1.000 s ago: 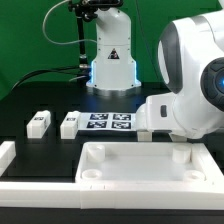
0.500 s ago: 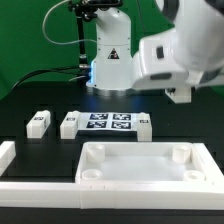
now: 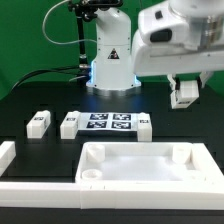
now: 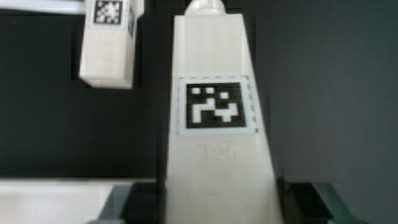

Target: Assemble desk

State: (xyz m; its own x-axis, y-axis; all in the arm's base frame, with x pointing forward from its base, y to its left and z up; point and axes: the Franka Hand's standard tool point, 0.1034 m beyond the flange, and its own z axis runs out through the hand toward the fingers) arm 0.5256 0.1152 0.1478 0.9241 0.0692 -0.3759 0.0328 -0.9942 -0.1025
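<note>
The desk top (image 3: 150,185), a large white tray with a raised rim and round sockets in its corners, lies at the front of the black table. My gripper (image 3: 185,93) hangs above its far right corner, shut on a white leg (image 3: 186,96). In the wrist view that leg (image 4: 217,110) is a long block with a square tag, clamped between the two dark fingers (image 4: 134,203). Three more legs lie behind the top: one leg (image 3: 38,122) at the exterior view's left, a second leg (image 3: 69,124) beside it, and a third leg (image 3: 143,125) past the tags. Another leg (image 4: 107,45) shows in the wrist view.
The marker board (image 3: 108,122) lies between the second and third legs. A white L-shaped wall (image 3: 12,172) borders the table's front at the exterior view's left. The arm's base (image 3: 110,60) stands at the back, with green backdrop behind it.
The arm has risen from low over the table at the exterior view's right. The gripper now hangs in the air with a leg in it. The other parts have not moved.
</note>
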